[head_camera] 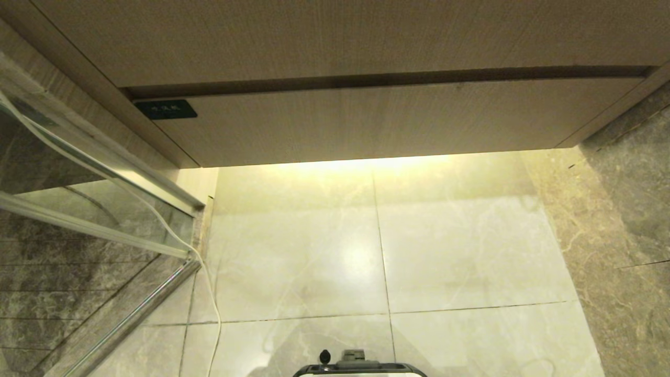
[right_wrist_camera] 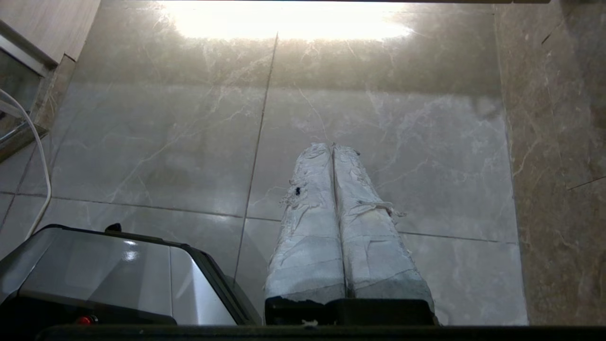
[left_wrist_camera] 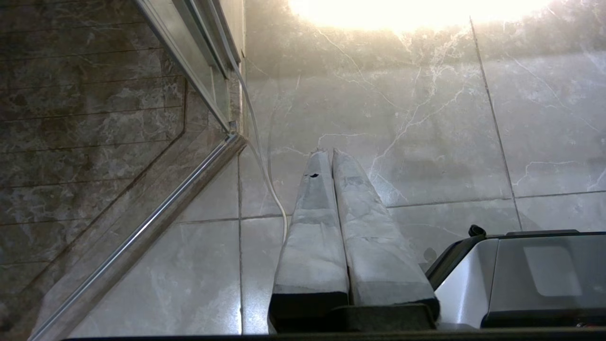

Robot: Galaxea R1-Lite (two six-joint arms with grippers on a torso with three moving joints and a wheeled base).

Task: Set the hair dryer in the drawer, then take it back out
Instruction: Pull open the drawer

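Observation:
The drawer (head_camera: 366, 123) is a wide light-beige wood-grain front with a small dark label (head_camera: 165, 109) at its left end. It sits pushed in under a plain wood-grain panel (head_camera: 335, 36). The hair dryer is out of view. My left gripper (left_wrist_camera: 326, 151) hangs low over the floor tiles, shut, its tape-wrapped fingers pressed together with nothing between them. My right gripper (right_wrist_camera: 332, 146) hangs the same way on the other side of the base, shut and empty. Neither arm shows in the head view.
A long thin white cable (head_camera: 209, 283) runs down the glass shower door (head_camera: 94, 209) on the left and across the glossy tiles. A dark marble wall (head_camera: 628, 209) closes the right side. The robot's base (head_camera: 358, 368) shows at the bottom edge.

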